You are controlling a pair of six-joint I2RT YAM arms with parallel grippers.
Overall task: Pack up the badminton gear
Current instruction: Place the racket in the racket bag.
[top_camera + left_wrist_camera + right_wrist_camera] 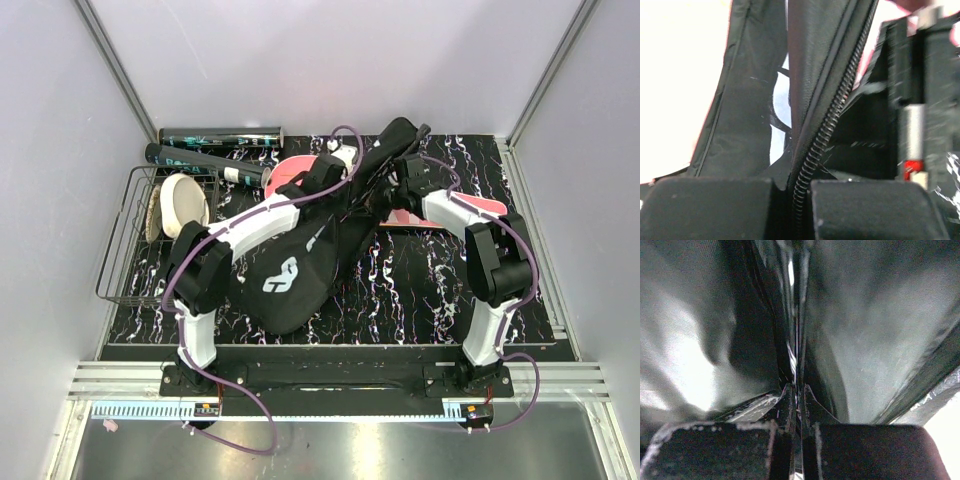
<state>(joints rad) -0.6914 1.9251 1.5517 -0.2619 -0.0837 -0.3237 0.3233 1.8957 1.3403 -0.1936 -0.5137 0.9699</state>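
Nearest the arm bases, the black bag (285, 275) is lying on the marbled table (420, 290). Its wide rounded end is pointing toward the near edge and its narrow neck is running up and away to the right. It is sagging and creasing as soft, light fabric does, so it is offering no stiff edge to push against. Lifting it by one spot would likely leave the rest drooping and the mouth falling closed.

Further along, at the neck, both arms are meeting over it. The left gripper (799, 186) is pinching tight on the bag's edge right at the zipper (826, 130), with the coil running up between its pads (a good place, since the stitched tape is probably the firmest part of the cloth). The right gripper (796, 426) is clamping on a thin fold of the same black fabric, which is looking smoother and shinier there and may slip. Holding opposite lips near the zipper seems the way to spread the opening.

Pink gear (484, 206) is showing beside the neck, partly under the right arm; whether it is case or racket I cannot tell. Beyond, a dark tube (220, 134) is lying at the far edge. It looks rigid and apt to roll, so it is best taken across the middle. At the left, a wire basket (122, 240) is holding a cream disc (186, 204).
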